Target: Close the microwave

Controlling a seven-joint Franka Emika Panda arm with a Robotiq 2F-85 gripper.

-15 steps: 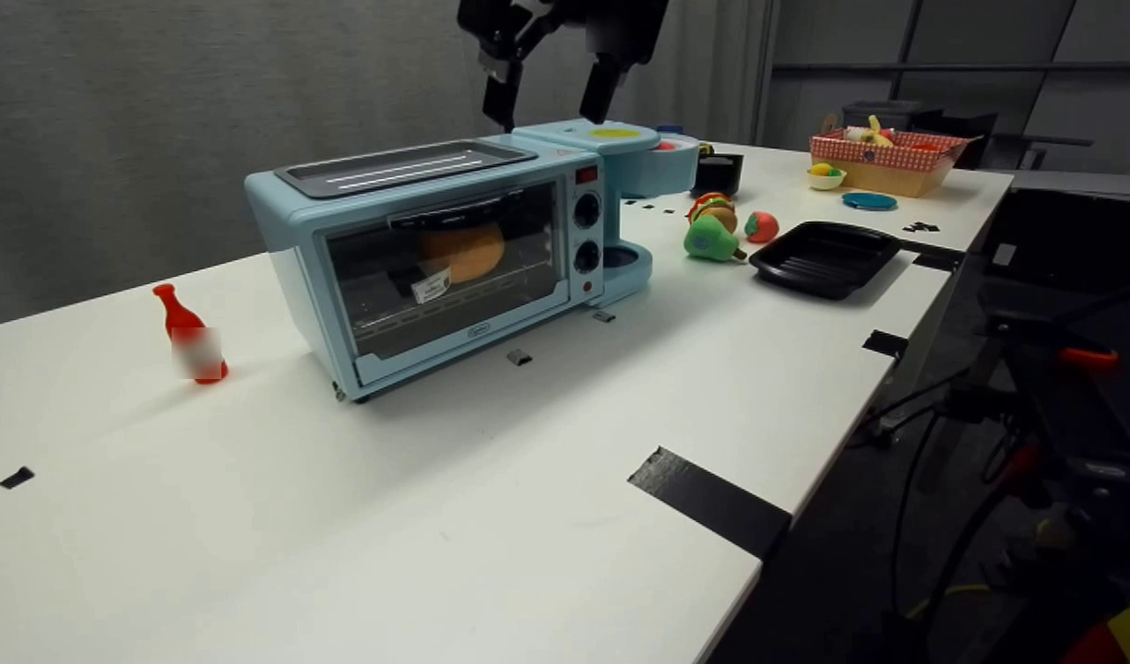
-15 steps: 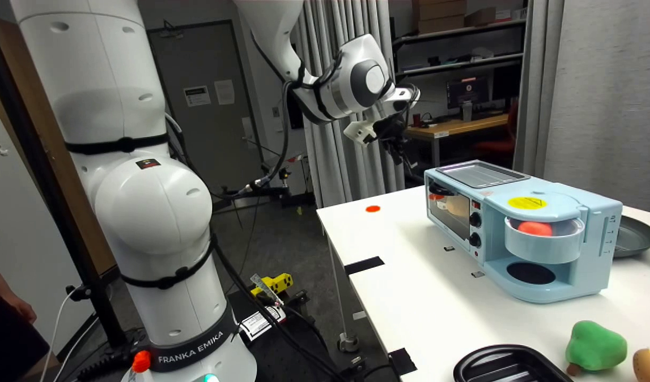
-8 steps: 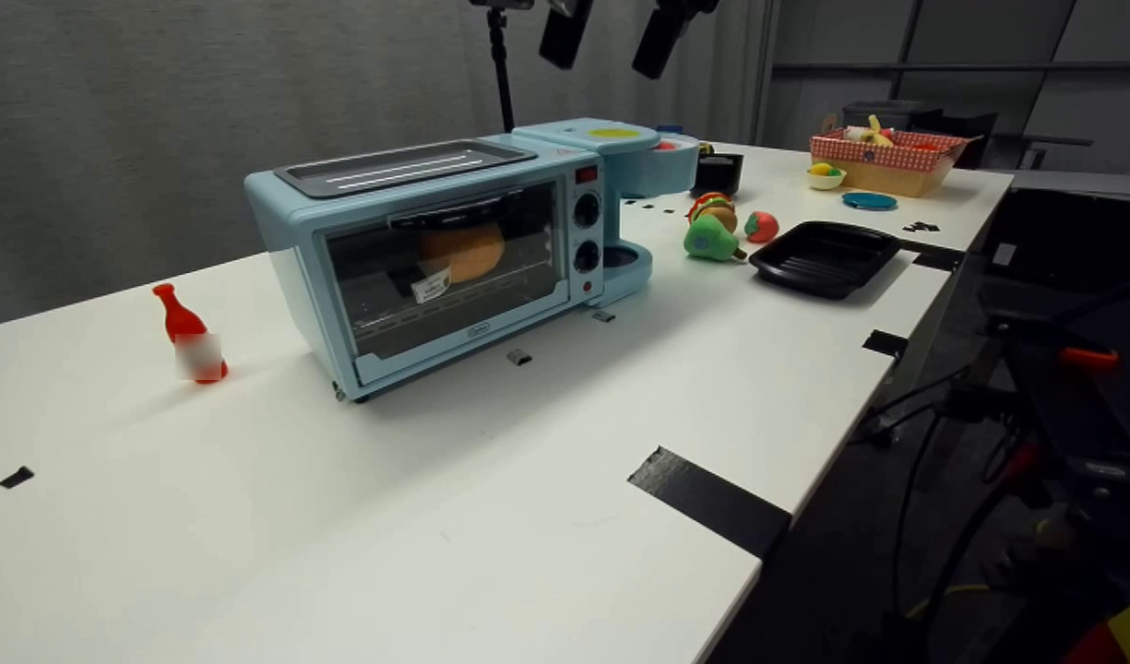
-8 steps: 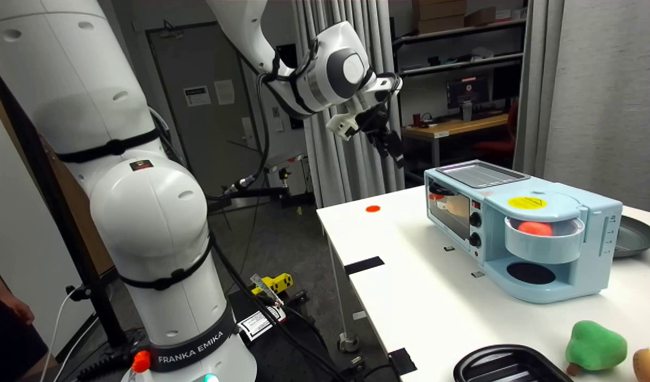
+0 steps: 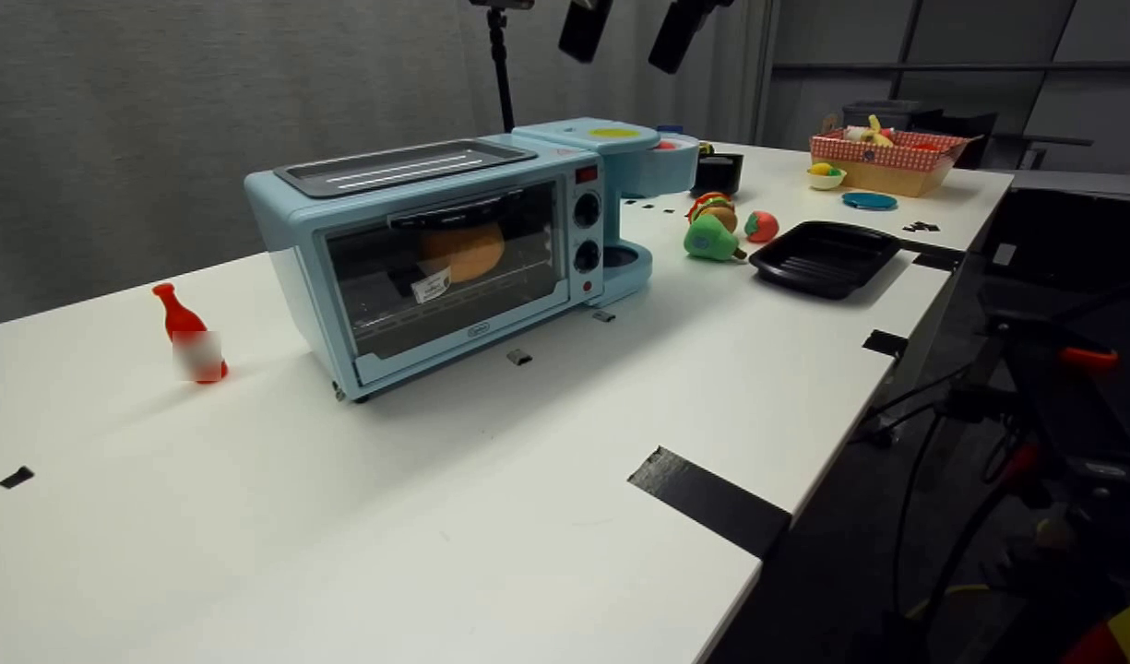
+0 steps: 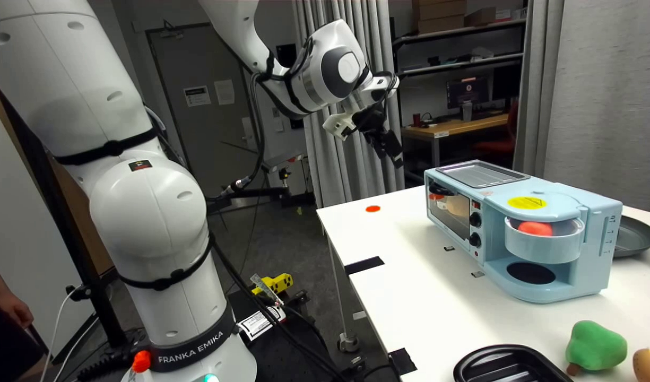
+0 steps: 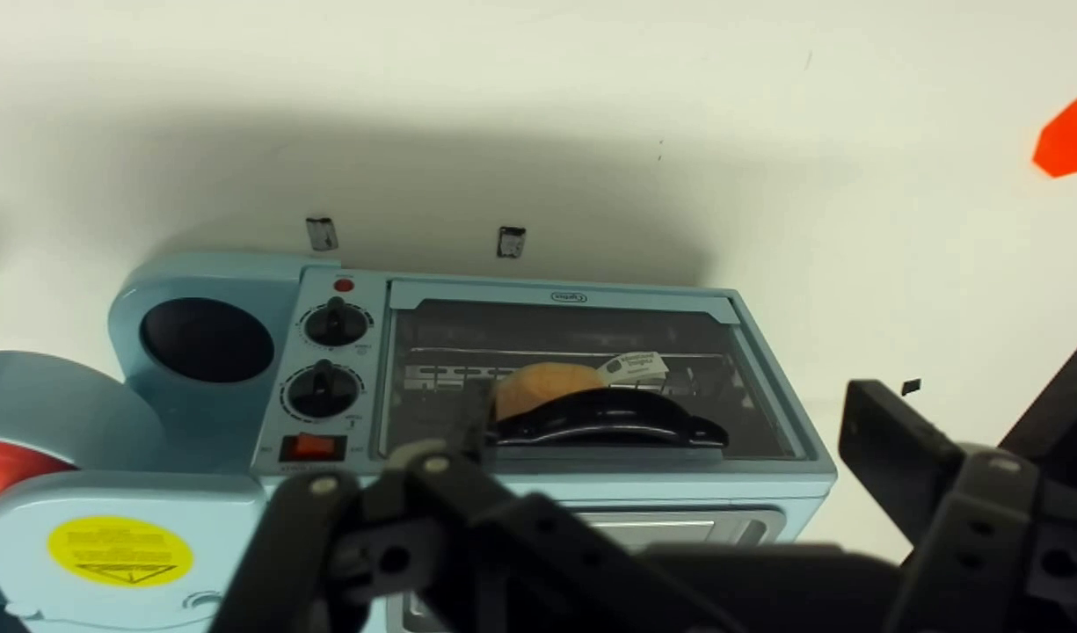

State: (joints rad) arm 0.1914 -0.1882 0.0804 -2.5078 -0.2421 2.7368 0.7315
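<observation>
The microwave (image 5: pixel 528 267), a light-blue boxy oven, stands on the white table in both exterior views (image 6: pixel 494 199). Its glass front door (image 5: pixel 380 309) sits flush against the body, shut. An orange-tan item (image 5: pixel 463 254) shows behind the glass. The dark handle (image 7: pixel 608 418) runs along the door's upper edge. My gripper (image 5: pixel 624 46) is open and empty, above and apart from the microwave; it also shows in an exterior view (image 6: pixel 393 156). In the wrist view, its spread fingers (image 7: pixel 670 396) frame the handle from a distance, touching nothing.
A red bottle (image 5: pixel 184 318) stands beside the microwave. A green pear (image 5: pixel 710 238), a strawberry (image 5: pixel 761 227), a toy burger (image 5: pixel 712 212) and a black tray (image 5: pixel 825 258) lie at its other end. A basket (image 5: pixel 915 171) stands far back. A dark pan (image 6: pixel 635 236) is behind the microwave.
My gripper has risen and drawn back from the microwave toward the robot's base, mostly in the first half second. It stays open. The microwave and its door have not moved.
</observation>
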